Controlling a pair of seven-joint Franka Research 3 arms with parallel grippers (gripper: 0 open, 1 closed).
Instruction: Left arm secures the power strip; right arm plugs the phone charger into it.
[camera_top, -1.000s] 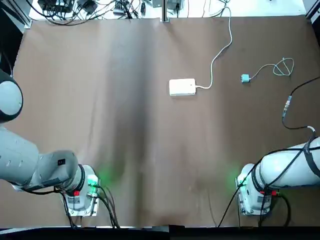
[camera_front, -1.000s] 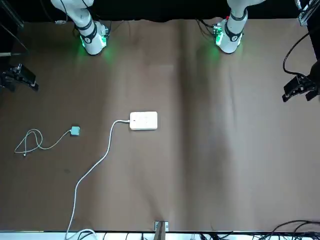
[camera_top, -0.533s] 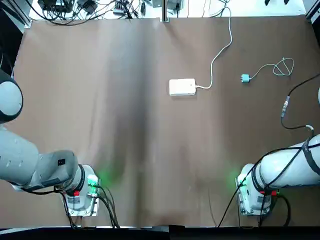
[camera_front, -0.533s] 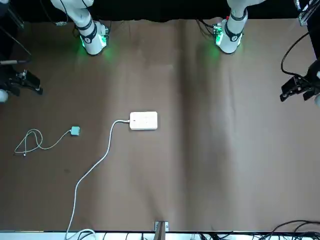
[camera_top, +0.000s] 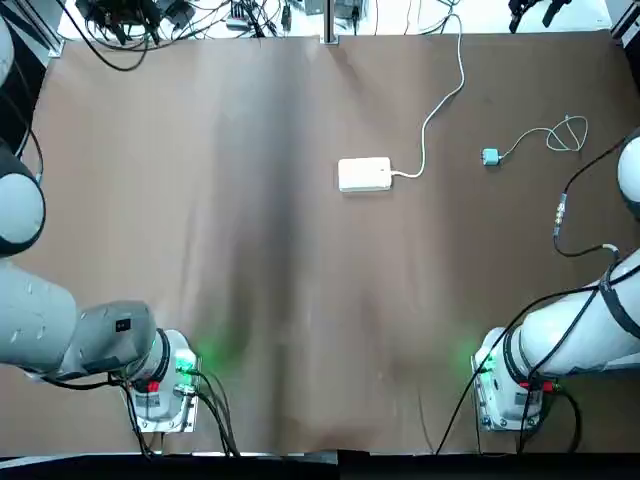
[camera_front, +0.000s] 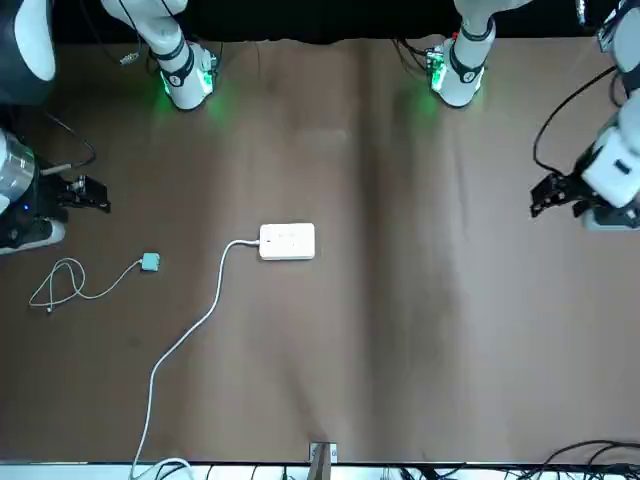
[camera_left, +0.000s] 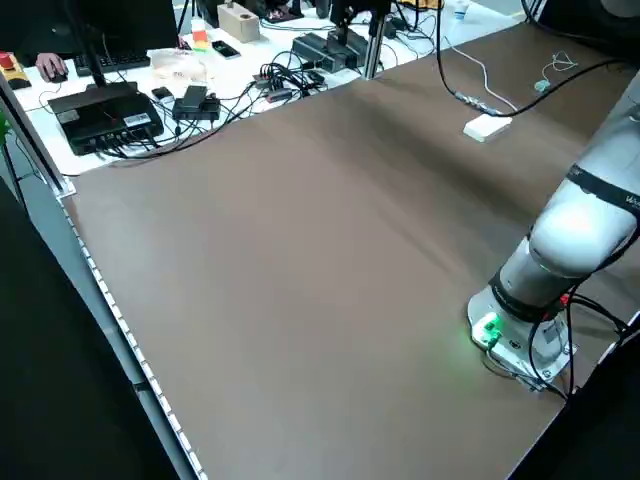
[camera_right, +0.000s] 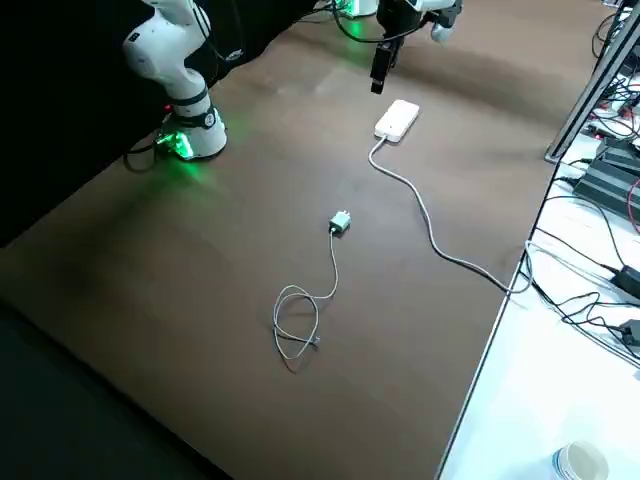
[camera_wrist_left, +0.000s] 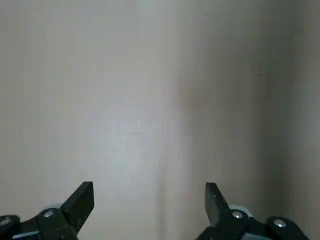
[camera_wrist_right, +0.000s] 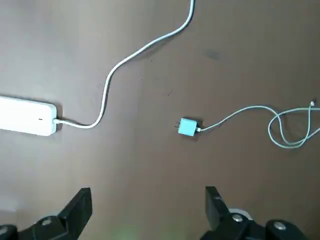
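Closest in, the two arm bases stand at the robot's edge of the brown table (camera_top: 300, 300), green lights glowing on both. Up above the table, out on the left side, here's the left gripper (camera_wrist_left: 150, 207), its two fingers spread well apart with nothing between them. Over on the right, also held high, the right gripper (camera_wrist_right: 149, 210) matches it: fingers wide apart, holding nothing. Farther out lies the power strip (camera_top: 365, 174), flat and white, right of the table's middle, touched by neither gripper. And to its right, just a touch farther off, there's the phone charger (camera_top: 490, 157), a little light-blue cube on the tabletop, prongs toward the strip, unplugged, its thin cable (camera_top: 566, 134) looped away to the right. The strip's white cord (camera_top: 428, 125) curves out to the far edge, where a metal post (camera_top: 329, 22) stands by a white desk (camera_left: 235, 75) strewn with dark cables, and a person's hand (camera_left: 51, 67) rests on it.
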